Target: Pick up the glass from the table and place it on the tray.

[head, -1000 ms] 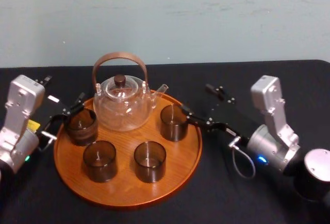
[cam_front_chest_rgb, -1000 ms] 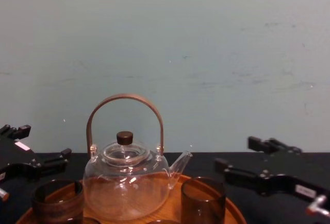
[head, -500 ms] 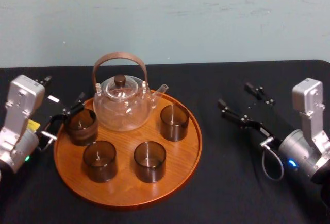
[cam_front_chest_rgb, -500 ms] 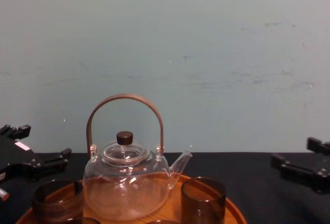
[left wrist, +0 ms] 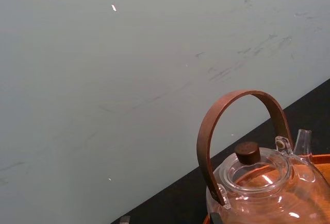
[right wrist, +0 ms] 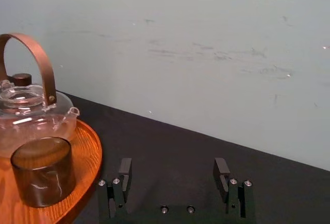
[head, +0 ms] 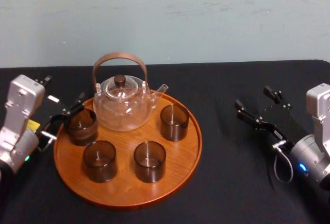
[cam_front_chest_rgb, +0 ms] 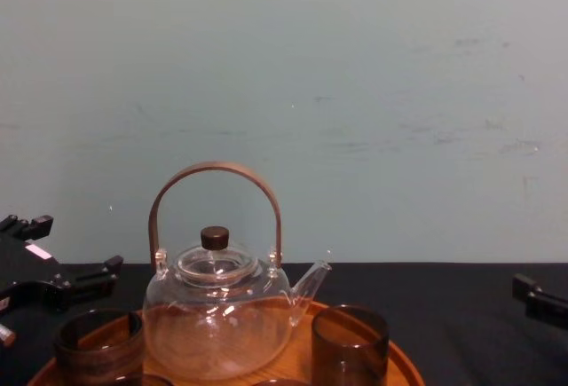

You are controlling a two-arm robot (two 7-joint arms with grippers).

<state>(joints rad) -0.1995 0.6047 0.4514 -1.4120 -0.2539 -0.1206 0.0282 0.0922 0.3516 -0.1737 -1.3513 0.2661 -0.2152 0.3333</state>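
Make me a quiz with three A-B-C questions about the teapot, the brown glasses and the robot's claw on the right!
1. Where is the teapot?
A. On the black table
B. In the right claw
C. On the tray

2. How many brown glasses stand on the tray?
A. Two
B. Four
C. Six

3. How is the right claw?
A. Open, holding nothing
B. Shut on a glass
C. Shut on the teapot's handle

Answers:
1 C: the teapot stands at the back of the round wooden tray.
2 B: four brown glasses stand on the tray near the teapot.
3 A: the right claw is over the black table, away from the tray, with its fingers spread and nothing between them. The left claw is by the tray's left rim.
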